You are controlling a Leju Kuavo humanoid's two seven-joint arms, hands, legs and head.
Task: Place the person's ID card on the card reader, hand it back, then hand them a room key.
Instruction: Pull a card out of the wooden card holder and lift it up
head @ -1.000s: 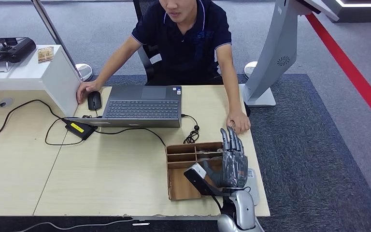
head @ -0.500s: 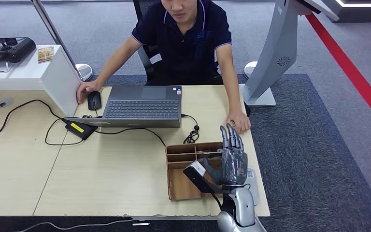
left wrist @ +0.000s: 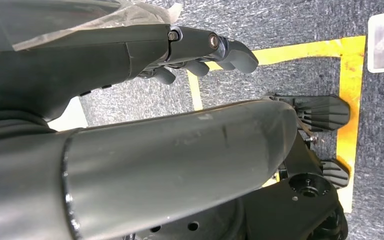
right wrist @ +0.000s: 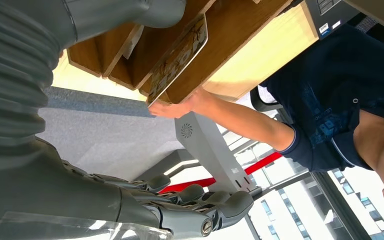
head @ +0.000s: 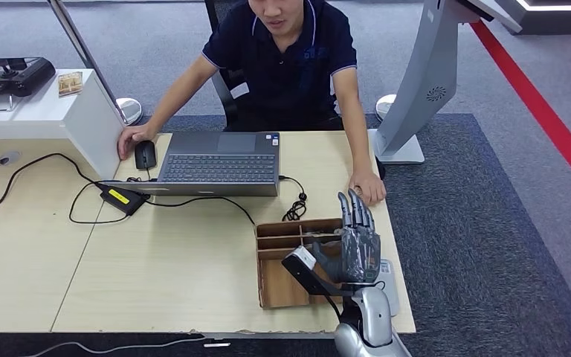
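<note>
Our right hand hovers over the right end of the wooden organizer on the bench, palm toward the box, fingers stretched out and pointing away from us toward the person's hand. It is spread wide and holds nothing.

The relation that matters: a card stands on edge in one of the organizer's narrow slots, just beneath and slightly ahead of our fingers. In the right wrist view its printed face leans against a divider, its long axis running along the slot, crosswise to our fingers. We judge it to be a room key or the ID card; we cannot tell which.

The pale flat device on the bench on the outer side of our wrist may be the card reader, though most of it is hidden.

Our left hand hangs low beside the body above the floor, fingers stretched open and holding nothing, well apart from the bench. The right hand is plainly nearer, so the pick should fall to it, reaching downward into the slot.
</note>
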